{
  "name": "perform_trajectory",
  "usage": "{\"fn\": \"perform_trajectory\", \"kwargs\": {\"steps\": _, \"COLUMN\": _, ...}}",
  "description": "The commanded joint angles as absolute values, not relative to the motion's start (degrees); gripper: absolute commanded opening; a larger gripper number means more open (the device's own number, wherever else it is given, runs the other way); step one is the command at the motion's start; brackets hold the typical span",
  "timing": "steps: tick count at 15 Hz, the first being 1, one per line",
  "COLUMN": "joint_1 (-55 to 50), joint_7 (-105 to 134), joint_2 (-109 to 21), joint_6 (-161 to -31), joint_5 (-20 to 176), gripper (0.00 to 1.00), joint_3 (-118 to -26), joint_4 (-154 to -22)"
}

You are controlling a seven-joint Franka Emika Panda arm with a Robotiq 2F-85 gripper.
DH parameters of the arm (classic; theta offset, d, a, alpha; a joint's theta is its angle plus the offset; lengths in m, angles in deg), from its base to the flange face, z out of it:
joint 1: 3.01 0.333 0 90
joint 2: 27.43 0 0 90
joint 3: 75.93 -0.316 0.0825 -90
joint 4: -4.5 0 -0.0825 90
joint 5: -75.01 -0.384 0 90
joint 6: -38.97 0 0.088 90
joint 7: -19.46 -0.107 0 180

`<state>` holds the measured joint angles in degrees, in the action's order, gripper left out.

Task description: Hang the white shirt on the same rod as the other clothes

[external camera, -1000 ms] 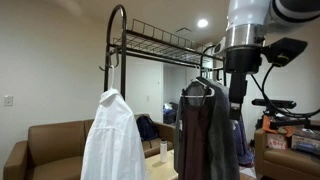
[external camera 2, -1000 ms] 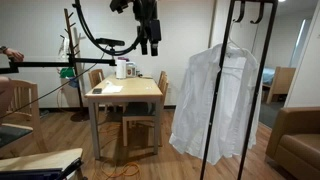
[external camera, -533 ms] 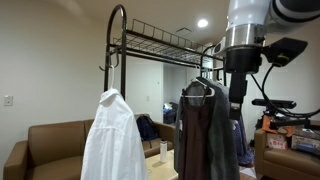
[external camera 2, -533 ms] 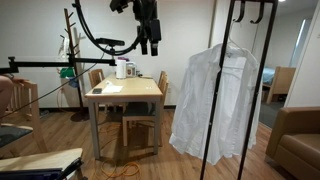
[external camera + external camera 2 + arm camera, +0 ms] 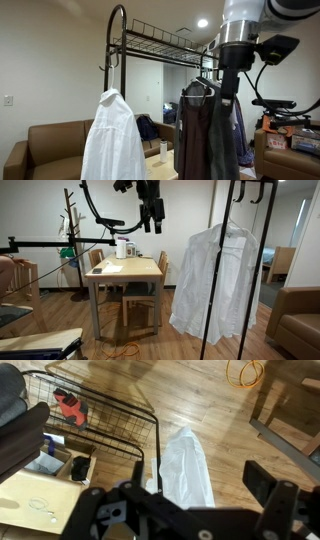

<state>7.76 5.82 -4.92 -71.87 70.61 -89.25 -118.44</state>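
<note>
- Gripper [image 5: 185, 502] — in the wrist view its two fingers [image 5: 272, 485] stand spread wide apart, with nothing held between them.
- In an exterior view the gripper [image 5: 152, 220] hangs high in the room and points down. It is well apart from the white shirt [image 5: 215, 280].
- In the wrist view the white shirt is seen from above, below the spread fingers. It hangs over the wood floor [image 5: 210, 400], just beside the corner of the wire-grid top shelf [image 5: 100, 415].
- In both exterior views the white shirt hangs full length on a hanger, sleeves down. It sits beside the rack's curved side upright [image 5: 113, 40]. The hanger hooks onto the rack near that upright.
- The rod [image 5: 160, 57] is the thin black bar running under the wire-grid top shelf.
- The other clothes [image 5: 205, 130] — dark garments on hangers — hang bunched at the end of the rack away from the curved upright. A clear gap separates them from the white shirt.
- A wooden table [image 5: 140, 270] stands farther back and carries a white jug [image 5: 122, 248].
- A brown sofa [image 5: 45, 140] stands against the far wall, behind the white shirt.
</note>
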Motion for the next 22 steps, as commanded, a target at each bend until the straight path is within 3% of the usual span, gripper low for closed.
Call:
{"fn": "perform_trajectory", "kwargs": {"steps": 1, "joint_1": 7.61, "joint_7": 6.39, "joint_2": -12.9, "joint_6": -73.27, "joint_5": 72.98, "gripper": 1.0, "joint_3": -91.18, "joint_4": -109.23}}
{"fn": "perform_trajectory", "kwargs": {"steps": 10, "joint_1": 10.03, "joint_7": 2.96, "joint_2": -33.99, "joint_6": -69.32, "joint_5": 85.15, "gripper": 1.0, "joint_3": -93.62, "joint_4": -80.63}}
{"fn": "perform_trajectory", "kwargs": {"steps": 17, "joint_1": 16.87, "joint_7": -1.98, "joint_2": -50.99, "joint_6": -72.37, "joint_5": 88.72, "gripper": 1.0, "joint_3": -88.37, "joint_4": -60.87}}
{"fn": "perform_trajectory", "kwargs": {"steps": 18, "joint_1": 14.53, "joint_7": 0.92, "joint_2": -46.0, "joint_6": -73.1, "joint_5": 86.07, "gripper": 1.0, "joint_3": -90.19, "joint_4": -68.29}}
{"fn": "perform_trajectory", "kwargs": {"steps": 22, "joint_1": 15.04, "joint_7": 0.66, "joint_2": -47.52, "joint_6": -73.18, "joint_5": 86.35, "gripper": 1.0, "joint_3": -89.77, "joint_4": -67.04}}
